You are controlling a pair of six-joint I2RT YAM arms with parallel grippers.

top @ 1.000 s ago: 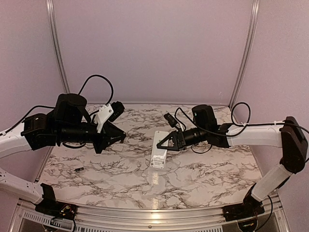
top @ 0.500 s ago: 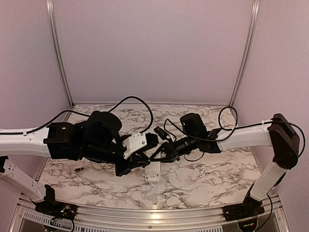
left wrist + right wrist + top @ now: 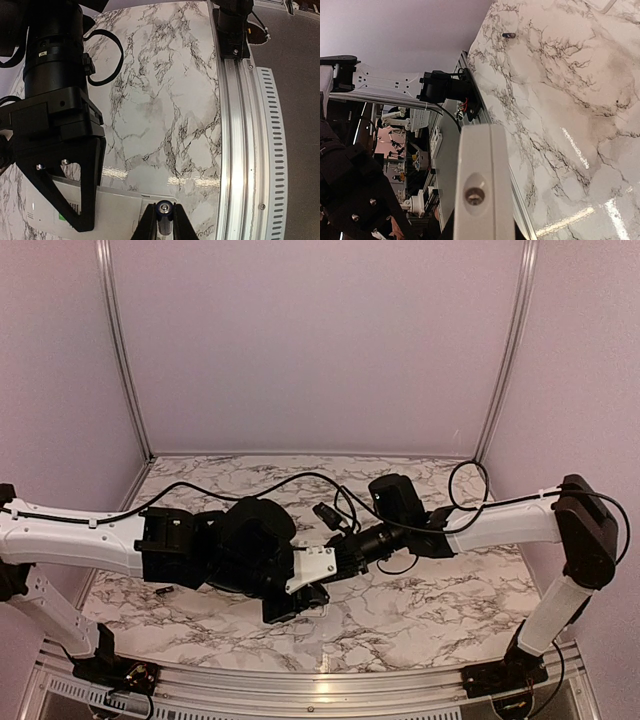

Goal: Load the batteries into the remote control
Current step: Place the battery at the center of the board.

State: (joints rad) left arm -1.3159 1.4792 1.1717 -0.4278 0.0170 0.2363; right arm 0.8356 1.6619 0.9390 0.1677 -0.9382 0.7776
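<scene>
My left gripper (image 3: pixel 165 227) is shut on a dark battery (image 3: pixel 165 212), seen end-on between the fingers. Its tip is at the edge of the white remote control (image 3: pixel 107 215), by a recess in the remote's back. My right gripper (image 3: pixel 62 165) is shut on the remote and holds it above the table. In the right wrist view the remote (image 3: pixel 482 180) shows end-on between the jaws. In the top view my left gripper (image 3: pixel 300 598) and right gripper (image 3: pixel 338 556) meet at the table's middle, and the remote is hidden under them. A second battery (image 3: pixel 162 589) lies on the table at the left, also visible in the right wrist view (image 3: pixel 508 35).
The marble table (image 3: pixel 430 600) has an aluminium rail (image 3: pixel 240 150) along its near edge. Cables loop over both arms near the middle (image 3: pixel 340 495). Purple walls stand at the back and sides.
My left arm has swung right and down to the middle, bringing its battery up to the remote. My right gripper has shifted the remote a little left and nearer.
</scene>
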